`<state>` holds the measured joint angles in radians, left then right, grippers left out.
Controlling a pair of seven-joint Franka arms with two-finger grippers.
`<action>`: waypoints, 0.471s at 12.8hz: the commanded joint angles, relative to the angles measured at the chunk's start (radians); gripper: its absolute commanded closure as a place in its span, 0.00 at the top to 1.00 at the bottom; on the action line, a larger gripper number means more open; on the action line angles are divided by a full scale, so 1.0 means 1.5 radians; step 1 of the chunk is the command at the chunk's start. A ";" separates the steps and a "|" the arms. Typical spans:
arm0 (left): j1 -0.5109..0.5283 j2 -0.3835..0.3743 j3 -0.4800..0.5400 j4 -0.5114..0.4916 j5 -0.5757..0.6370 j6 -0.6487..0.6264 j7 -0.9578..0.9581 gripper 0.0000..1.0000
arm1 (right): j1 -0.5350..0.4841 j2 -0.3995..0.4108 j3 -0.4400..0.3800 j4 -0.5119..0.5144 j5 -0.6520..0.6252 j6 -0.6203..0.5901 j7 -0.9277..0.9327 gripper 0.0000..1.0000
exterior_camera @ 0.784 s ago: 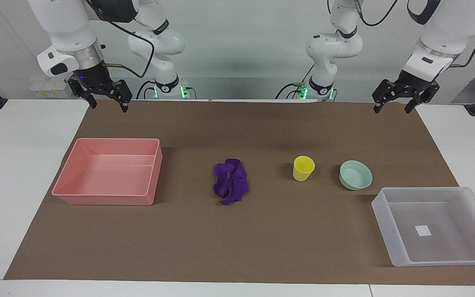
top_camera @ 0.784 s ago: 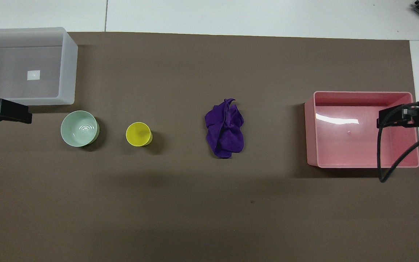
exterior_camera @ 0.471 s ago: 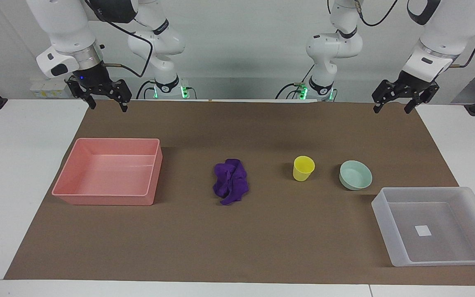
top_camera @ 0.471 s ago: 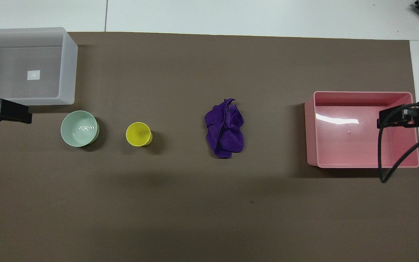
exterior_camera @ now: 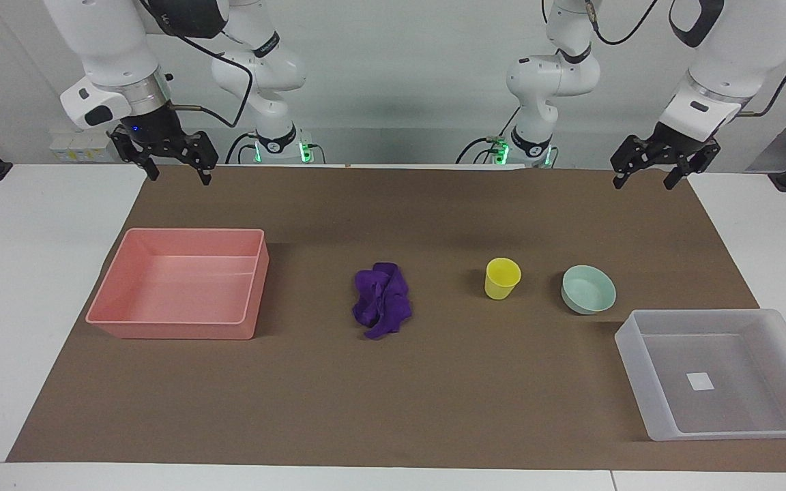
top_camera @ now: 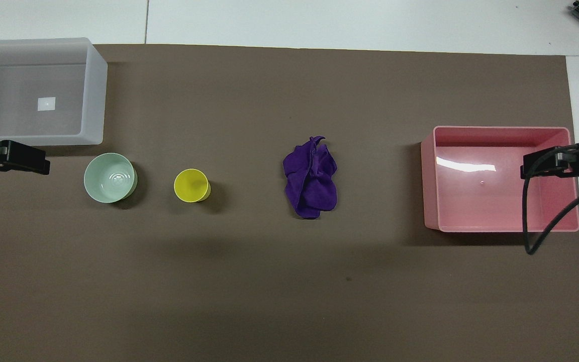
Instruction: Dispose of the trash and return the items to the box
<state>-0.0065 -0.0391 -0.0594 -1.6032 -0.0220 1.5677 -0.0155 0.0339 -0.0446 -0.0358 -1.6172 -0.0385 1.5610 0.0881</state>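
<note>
Both grippers hang in the air with jaws spread, seemingly holding nothing, the left gripper and right gripper over the worktop's robot-side edge, while purple cloth, yellow cup and mint bowl sit outside the translucent box.

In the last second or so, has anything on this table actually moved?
Only a little. The left gripper has drifted slightly toward the middle of the table, above the mat's edge nearest the robots, fingers open and empty. The right gripper hangs open and waits as before. The purple cloth, yellow cup, green bowl, clear box and pink tray have not moved.
</note>
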 commanded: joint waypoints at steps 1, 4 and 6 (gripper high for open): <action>0.008 -0.020 -0.001 -0.040 0.004 0.040 0.013 1.00 | -0.005 -0.023 0.002 -0.030 0.012 -0.003 -0.022 1.00; 0.008 -0.018 -0.001 -0.088 0.004 0.105 0.013 1.00 | -0.009 -0.023 0.002 -0.032 0.013 -0.003 -0.022 1.00; 0.018 -0.009 -0.001 -0.115 0.004 0.151 0.013 1.00 | -0.009 -0.023 0.002 -0.032 0.013 -0.003 -0.023 1.00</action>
<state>-0.0034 -0.0375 -0.0576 -1.7093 -0.0208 1.7231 -0.0145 0.0334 -0.0553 -0.0353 -1.6393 -0.0384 1.5610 0.0880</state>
